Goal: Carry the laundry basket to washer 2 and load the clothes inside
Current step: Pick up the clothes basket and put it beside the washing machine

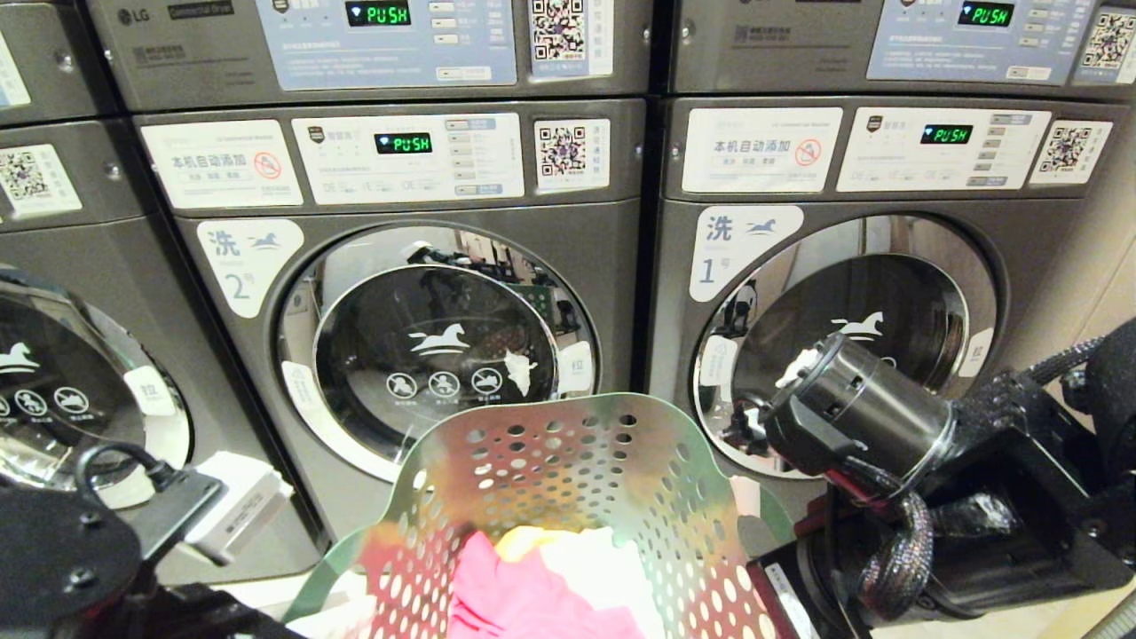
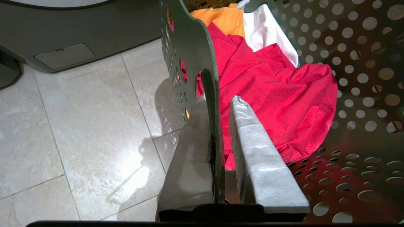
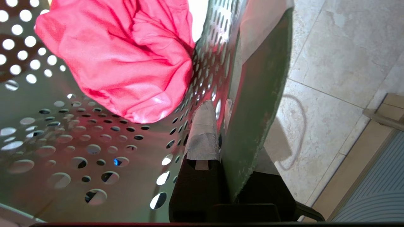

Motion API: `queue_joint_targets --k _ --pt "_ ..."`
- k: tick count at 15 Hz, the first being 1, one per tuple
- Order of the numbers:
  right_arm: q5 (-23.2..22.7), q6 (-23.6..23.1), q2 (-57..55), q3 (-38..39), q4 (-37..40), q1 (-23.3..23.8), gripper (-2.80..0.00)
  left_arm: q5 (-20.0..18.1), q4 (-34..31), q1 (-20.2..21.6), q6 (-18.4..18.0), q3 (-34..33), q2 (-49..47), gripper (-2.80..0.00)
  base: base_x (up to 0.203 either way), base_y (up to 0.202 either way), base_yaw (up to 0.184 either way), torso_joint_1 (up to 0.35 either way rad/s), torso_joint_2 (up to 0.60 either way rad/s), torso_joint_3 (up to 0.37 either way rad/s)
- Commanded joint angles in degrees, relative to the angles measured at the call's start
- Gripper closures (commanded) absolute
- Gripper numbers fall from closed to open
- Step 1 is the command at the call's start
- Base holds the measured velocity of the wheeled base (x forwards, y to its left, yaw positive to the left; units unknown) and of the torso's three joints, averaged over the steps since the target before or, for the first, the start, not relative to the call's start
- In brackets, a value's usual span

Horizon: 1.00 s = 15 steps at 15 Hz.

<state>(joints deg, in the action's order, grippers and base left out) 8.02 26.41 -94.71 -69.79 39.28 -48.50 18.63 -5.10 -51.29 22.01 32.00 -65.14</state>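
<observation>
Laundry basket [image 1: 568, 497], green perforated plastic, sits low in the head view at 6 o'clock, directly before washer 2 [image 1: 417, 355]. That washer's chrome-ringed glass door [image 1: 439, 351] is closed; its white label [image 1: 240, 266] with the numeral 2 lies at 10 o'clock from the door. Washer 1 [image 1: 843, 337] stands at 3 o'clock from washer 2, its door also closed. A third washer [image 1: 71, 390] shows partly at 9 o'clock.

Clothes lie inside the basket: a pink-red garment [image 2: 271, 91] uppermost, with an orange-yellow one [image 2: 224, 19] and a white one [image 2: 265, 31] behind it, toward the washer side.

Left gripper [image 2: 221, 126] is clamped on the basket's left wall, one taped finger [image 2: 192, 151] outside and the other inside, the green rim pinched between them. Right gripper [image 3: 221, 126] is likewise closed on the right wall, one taped finger [image 3: 203, 135] inside the basket against the perforated plastic, the wall edge running between the jaws.

Pale tiled floor [image 2: 79, 126] shows beside the basket on both sides.
</observation>
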Motion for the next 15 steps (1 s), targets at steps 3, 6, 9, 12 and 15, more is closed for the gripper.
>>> queue_joint_targets --k 3,6,9,12,15 --pt "0.85 1.77 1.36 1.45 0.19 1.52 0.0 0.04 0.4 0.02 -1.13 1.64 -3.4 0.0 0.0 0.0 0.0 0.0 0.0 0.0" --pt "0.85 1.97 3.41 3.11 0.19 4.15 0.0 -0.14 3.14 -0.03 -1.29 5.47 -10.17 0.0 0.0 0.0 0.0 0.0 0.0 0.0" --pt "0.73 2.07 4.42 3.78 0.19 7.49 0.0 -0.35 6.71 -0.06 -2.74 10.26 -18.53 0.0 0.0 0.0 0.0 0.0 0.0 0.0" --pt "0.5 2.15 4.98 4.28 0.19 11.46 0.0 -0.43 10.72 -0.12 -3.76 16.7 -27.75 0.0 0.0 0.0 0.0 0.0 0.0 0.0" --pt "0.61 2.0 5.11 4.54 0.19 14.78 0.0 -0.55 12.08 -0.71 -3.89 23.86 -35.5 0.0 0.0 0.0 0.0 0.0 0.0 0.0"
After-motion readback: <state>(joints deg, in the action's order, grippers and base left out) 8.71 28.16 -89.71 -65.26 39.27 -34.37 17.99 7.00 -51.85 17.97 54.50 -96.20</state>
